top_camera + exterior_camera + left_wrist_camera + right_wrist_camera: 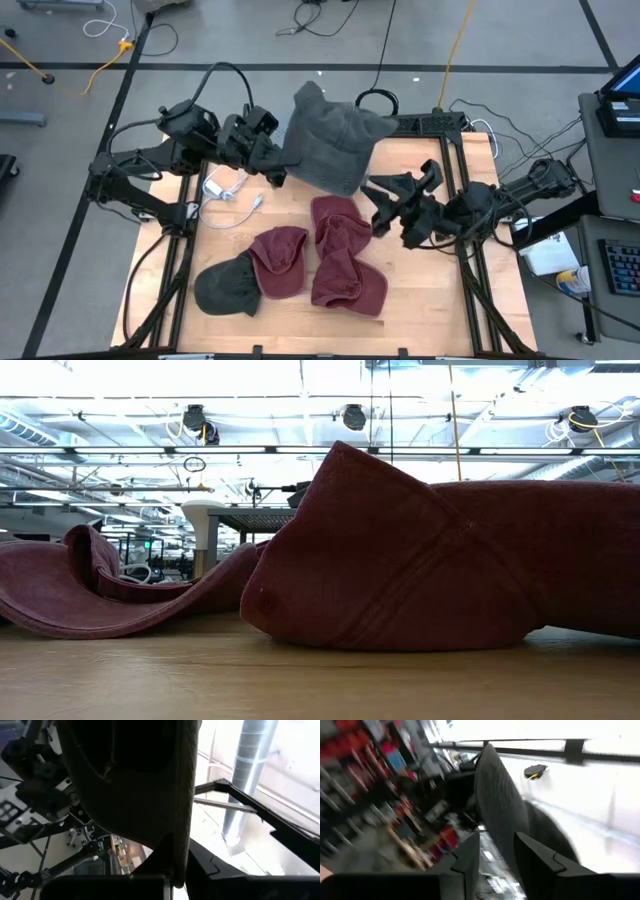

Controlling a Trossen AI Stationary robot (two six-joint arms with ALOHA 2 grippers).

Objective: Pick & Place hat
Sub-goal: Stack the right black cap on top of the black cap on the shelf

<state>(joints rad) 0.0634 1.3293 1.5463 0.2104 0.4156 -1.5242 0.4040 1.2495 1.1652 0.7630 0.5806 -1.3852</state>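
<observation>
The wooden tabletop [420,300] sits inside a black metal frame, and the biggest thing over it is a grey fabric hat [335,140], hanging lifted above the far edge near its middle. It looks carried, not resting, so I judge the pick done and the placing still to come.

Toward the near edge lie the other hats: three maroon cloth hats, one [280,262] left of centre and two crumpled together [342,252] at the middle, touching each other. A dark grey-green cap [228,287] lies against the left maroon one, nearer the near-left corner. In the low view the maroon cloth stretches across the picture.

The left gripper [272,160] is at the far-left part of the table, closed on the grey hat's edge; its wrist view shows the fabric pinched between its fingers. The right gripper [385,205] hovers right of centre, fingers parted, holding nothing, with the hat hanging just beyond them.

A small white cable [228,190] lies by the left edge.
</observation>
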